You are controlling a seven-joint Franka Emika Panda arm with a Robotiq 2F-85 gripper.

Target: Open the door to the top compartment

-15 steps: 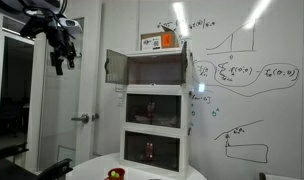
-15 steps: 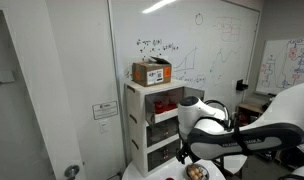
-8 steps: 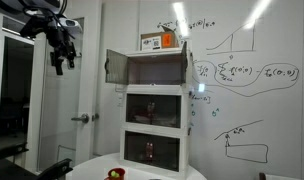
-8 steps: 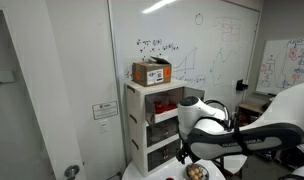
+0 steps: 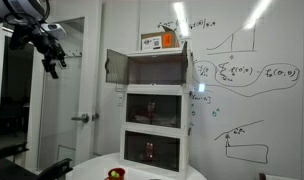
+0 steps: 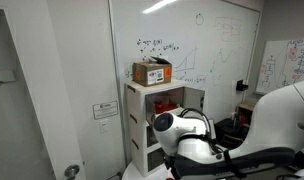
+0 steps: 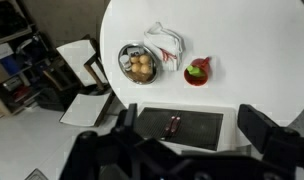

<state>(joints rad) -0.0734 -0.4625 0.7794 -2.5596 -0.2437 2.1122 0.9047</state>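
Observation:
A white cabinet (image 5: 155, 105) of three stacked compartments stands on a round white table (image 5: 152, 173). The door (image 5: 114, 67) of its top compartment (image 5: 157, 70) stands swung out to the left, and the compartment is open. My gripper (image 5: 52, 66) hangs high in the air far to the left of the door, touching nothing. In the wrist view its fingers (image 7: 192, 125) are spread wide and empty, looking down on the table (image 7: 242, 50). The cabinet also shows in an exterior view (image 6: 152, 125), partly behind my arm (image 6: 187, 140).
A cardboard box (image 5: 160, 41) sits on the cabinet top. On the table lie a bowl of round brown things (image 7: 139, 63), a white cloth (image 7: 167, 42) and a red cup (image 7: 197, 71). A room door with a handle (image 5: 84, 117) is left of the cabinet. A whiteboard wall (image 5: 242, 80) is behind.
My gripper has moved further left, away from the open door. In the view with the arm in front, the arm has swung left and lower across the cabinet.

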